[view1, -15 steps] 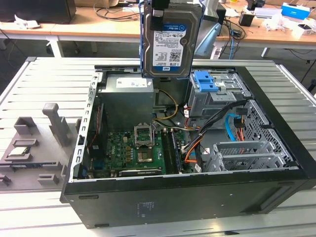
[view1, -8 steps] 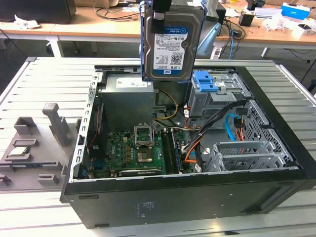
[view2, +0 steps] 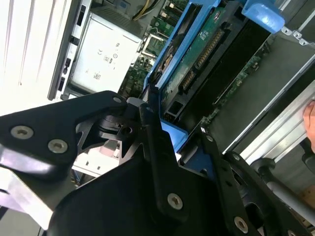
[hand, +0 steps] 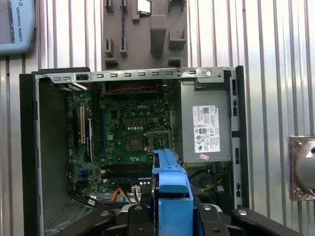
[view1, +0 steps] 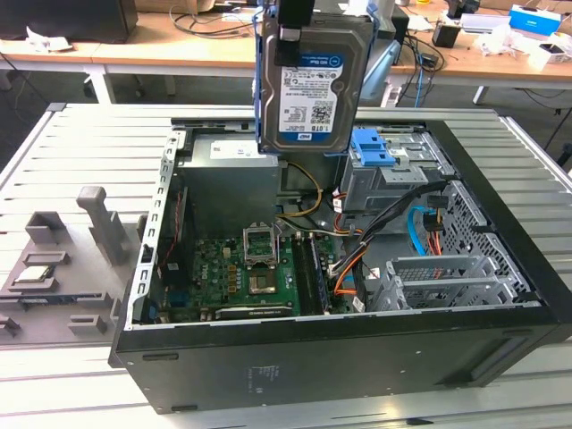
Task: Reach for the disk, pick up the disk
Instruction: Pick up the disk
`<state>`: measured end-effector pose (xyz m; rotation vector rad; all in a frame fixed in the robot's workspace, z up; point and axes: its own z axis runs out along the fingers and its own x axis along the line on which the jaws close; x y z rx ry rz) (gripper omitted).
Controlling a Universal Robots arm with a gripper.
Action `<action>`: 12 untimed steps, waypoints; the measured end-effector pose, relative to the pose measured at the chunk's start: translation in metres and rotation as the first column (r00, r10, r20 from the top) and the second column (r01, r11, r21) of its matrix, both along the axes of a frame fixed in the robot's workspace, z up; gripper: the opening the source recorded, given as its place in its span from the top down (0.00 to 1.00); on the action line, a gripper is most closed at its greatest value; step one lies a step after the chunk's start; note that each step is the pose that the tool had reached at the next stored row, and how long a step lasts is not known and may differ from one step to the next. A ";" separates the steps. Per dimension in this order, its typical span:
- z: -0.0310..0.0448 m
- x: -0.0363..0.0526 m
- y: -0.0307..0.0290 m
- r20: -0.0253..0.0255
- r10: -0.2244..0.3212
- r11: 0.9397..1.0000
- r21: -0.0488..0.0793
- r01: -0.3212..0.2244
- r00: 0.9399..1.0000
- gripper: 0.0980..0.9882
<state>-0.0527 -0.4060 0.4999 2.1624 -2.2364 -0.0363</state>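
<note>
The disk (view1: 311, 80), a silver hard drive with a white-and-blue label and blue side rails, hangs upright in the air above the open computer case (view1: 357, 357). My gripper (view1: 295, 20) is shut on its top edge. In the second wrist view the black fingers (view2: 150, 132) clamp the blue rail (view2: 172, 133), and the drive's green circuit board (view2: 204, 54) runs away from them. The first wrist view looks down along the blue rail (hand: 172, 189) held between the gripper (hand: 172, 216) links, with the case far below.
Inside the case lie the motherboard (view1: 241, 273), a grey power supply (hand: 205, 129) and a drive cage with a blue bracket (view1: 374, 147). A grey fixture (view1: 54, 268) holding a small chip sits on the slatted table at the exterior view's left. Cluttered desks stand behind.
</note>
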 end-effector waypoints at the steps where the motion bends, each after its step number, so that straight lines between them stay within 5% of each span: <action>1: 0.0000 0.0000 -0.0011 0.000 0.000 1.000 0.000 0.000 1.000 0.70; 12: 0.0000 0.0009 -0.0194 0.000 0.000 1.000 0.000 0.000 1.000 0.70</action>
